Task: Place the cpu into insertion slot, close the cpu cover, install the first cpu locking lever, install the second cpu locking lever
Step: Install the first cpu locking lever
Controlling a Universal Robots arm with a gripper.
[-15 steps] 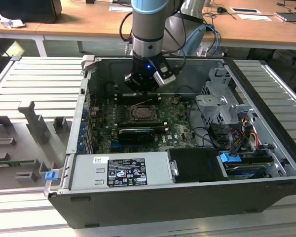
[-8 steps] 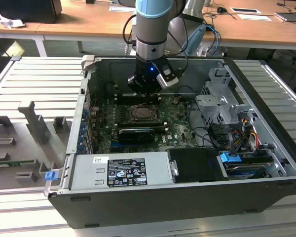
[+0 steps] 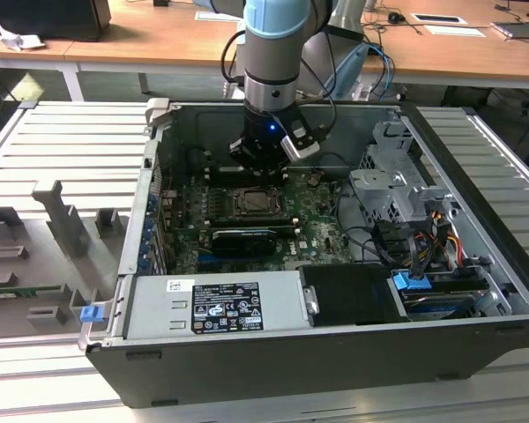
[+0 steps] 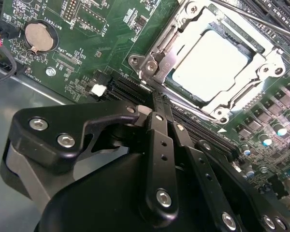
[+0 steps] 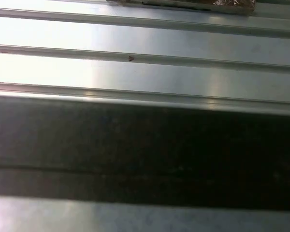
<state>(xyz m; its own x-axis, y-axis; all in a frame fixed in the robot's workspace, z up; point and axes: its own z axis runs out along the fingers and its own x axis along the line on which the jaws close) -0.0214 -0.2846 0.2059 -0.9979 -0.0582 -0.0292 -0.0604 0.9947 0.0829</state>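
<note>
The cpu (image 4: 210,65), a pale square chip, lies in the insertion slot (image 3: 243,211) on the green motherboard. The cpu cover (image 4: 261,72), a silver frame with a window, lies flat over it. A thin metal lever rod (image 4: 261,20) runs past one side of the socket. My gripper (image 4: 157,99) has its black fingers (image 4: 157,130) pressed together with nothing between them. Their tips sit at the corner of the socket, beside a silver hinge post (image 4: 149,66). In the exterior view the gripper (image 3: 260,166) hangs inside the open computer case, just behind the socket.
Black slots (image 4: 128,92) and a coin battery (image 4: 37,36) lie close to the fingers. A black card (image 3: 242,240), power supply (image 3: 220,304), drive cage (image 3: 392,189) and cables (image 3: 428,238) crowd the case. Ribbed metal table (image 5: 145,72) surrounds the case wall (image 5: 145,150).
</note>
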